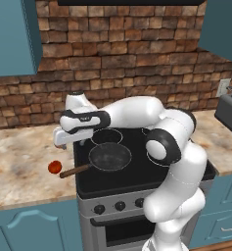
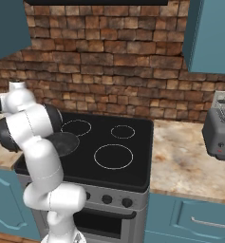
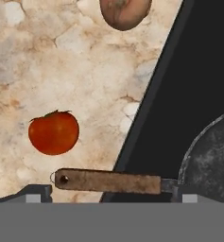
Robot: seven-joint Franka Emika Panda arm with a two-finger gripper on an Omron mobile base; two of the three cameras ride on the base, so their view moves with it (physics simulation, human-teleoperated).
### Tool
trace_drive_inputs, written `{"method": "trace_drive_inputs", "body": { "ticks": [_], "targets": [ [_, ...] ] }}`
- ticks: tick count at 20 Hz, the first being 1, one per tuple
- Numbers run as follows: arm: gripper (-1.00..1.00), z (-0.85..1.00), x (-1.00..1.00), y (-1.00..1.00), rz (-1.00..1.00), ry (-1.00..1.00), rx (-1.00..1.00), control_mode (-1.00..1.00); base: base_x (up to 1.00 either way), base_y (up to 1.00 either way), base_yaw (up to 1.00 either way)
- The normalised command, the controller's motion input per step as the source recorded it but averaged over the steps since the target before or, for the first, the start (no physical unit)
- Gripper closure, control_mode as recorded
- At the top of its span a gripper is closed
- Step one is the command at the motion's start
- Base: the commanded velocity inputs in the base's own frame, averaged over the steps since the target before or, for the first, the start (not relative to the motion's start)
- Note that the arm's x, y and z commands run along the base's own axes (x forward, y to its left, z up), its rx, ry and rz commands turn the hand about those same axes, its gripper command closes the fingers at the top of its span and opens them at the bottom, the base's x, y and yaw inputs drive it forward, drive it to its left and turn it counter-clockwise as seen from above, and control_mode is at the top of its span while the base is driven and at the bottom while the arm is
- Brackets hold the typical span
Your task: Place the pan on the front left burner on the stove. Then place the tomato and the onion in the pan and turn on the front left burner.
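pan (image 1: 109, 157) on stove (image 1: 137, 177), tomato (image 3: 53, 132) beside handle

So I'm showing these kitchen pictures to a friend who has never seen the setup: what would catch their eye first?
Probably the big white arm bent across the black stove, reaching left over the counter. Next, the dark pan on the stove's front left ring, its wooden handle sticking out over the counter. Right beside that handle lies a bright red tomato, with a brown onion farther along the counter.
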Motion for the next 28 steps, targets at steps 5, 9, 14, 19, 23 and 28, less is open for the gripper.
{"method": "trace_drive_inputs", "body": {
  "ticks": [5, 9, 14, 19, 23, 28],
  "targets": [
    [-1.0, -0.05, 0.2, 0.09, 0.21, -0.06, 0.04, -1.0, 0.0, 0.0, 0.0],
    [-1.0, -0.01, 0.19, 0.0, 0.18, -0.06, 0.01, -1.0, 0.0, 0.0, 0.0],
    [-1.0, -0.05, 0.15, 0.03, 0.13, -0.07, 0.0, -1.0, 0.0, 0.0, 0.0],
    [-1.0, -0.1, 0.16, 0.07, 0.08, -0.06, 0.03, -1.0, 0.0, 0.0, 0.0],
    [-1.0, -0.09, 0.25, 0.09, 0.05, -0.04, 0.07, -1.0, 0.0, 0.0, 0.0],
    [-1.0, -0.04, 0.21, 0.09, 0.01, -0.02, 0.04, -1.0, 0.0, 0.0, 0.0]
  ]
}}
